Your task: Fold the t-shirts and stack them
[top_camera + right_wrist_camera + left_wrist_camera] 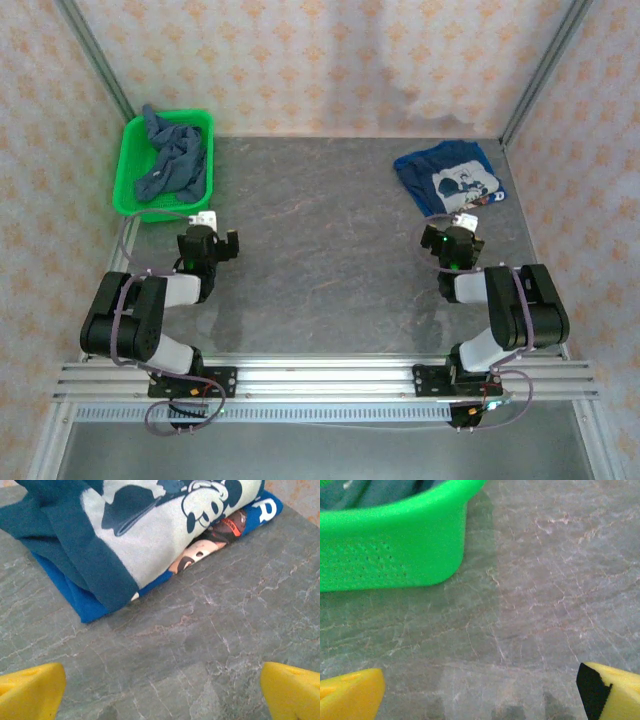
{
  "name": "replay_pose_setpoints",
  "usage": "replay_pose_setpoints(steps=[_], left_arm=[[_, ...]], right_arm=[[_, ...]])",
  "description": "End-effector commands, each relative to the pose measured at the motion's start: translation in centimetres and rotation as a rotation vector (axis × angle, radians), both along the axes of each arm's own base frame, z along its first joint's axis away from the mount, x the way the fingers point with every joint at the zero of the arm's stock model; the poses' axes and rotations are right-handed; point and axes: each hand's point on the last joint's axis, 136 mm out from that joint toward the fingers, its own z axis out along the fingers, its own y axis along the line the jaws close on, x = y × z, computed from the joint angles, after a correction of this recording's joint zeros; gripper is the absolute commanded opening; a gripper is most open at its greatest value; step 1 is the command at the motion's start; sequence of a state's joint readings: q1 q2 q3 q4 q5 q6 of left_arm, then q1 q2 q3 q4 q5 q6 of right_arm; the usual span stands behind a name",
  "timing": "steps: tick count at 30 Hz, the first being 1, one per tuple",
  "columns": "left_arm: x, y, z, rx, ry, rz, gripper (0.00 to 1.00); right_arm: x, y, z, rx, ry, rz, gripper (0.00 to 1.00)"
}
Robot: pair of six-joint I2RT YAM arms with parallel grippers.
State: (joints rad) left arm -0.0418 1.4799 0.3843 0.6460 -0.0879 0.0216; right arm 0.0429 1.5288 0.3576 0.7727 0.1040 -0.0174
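At the far left, the slate-blue t-shirt lies crumpled and unfolded in the green basket. The left hand is held just near of the basket, spread wide and empty. The right hand, likewise wide and empty, is poised over the counter beside the printed t-shirt, folded at far right. It is judged that the basket shirt is to be fetched next, which calls for a reach over the rim.
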Motion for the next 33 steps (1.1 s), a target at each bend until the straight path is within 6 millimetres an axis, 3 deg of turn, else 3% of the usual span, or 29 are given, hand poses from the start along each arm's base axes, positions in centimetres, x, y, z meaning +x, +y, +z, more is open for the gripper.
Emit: replay_pose_setpoints(steps=[1,27,29,33], left_arm=[[1.9,0.7,3.2,0.002,-0.137,0.069,1.0],[2.0,0.6,3.4,0.003,-0.144,0.061,1.0],[2.3,-1.0,4.7,0.012,-0.099,-0.028,1.0],[0.2,-4.2,10.5,-0.023,-0.093,-0.106,1.0]], right_arm=[[1.9,0.1,2.9,-0.021,-0.116,0.014,0.99],[2.0,0.2,3.2,-0.022,-0.126,0.017,0.99],[1.8,0.7,4.3,-0.028,-0.122,0.043,0.99],[0.2,2.7,8.5,0.002,-0.08,0.113,0.99]])
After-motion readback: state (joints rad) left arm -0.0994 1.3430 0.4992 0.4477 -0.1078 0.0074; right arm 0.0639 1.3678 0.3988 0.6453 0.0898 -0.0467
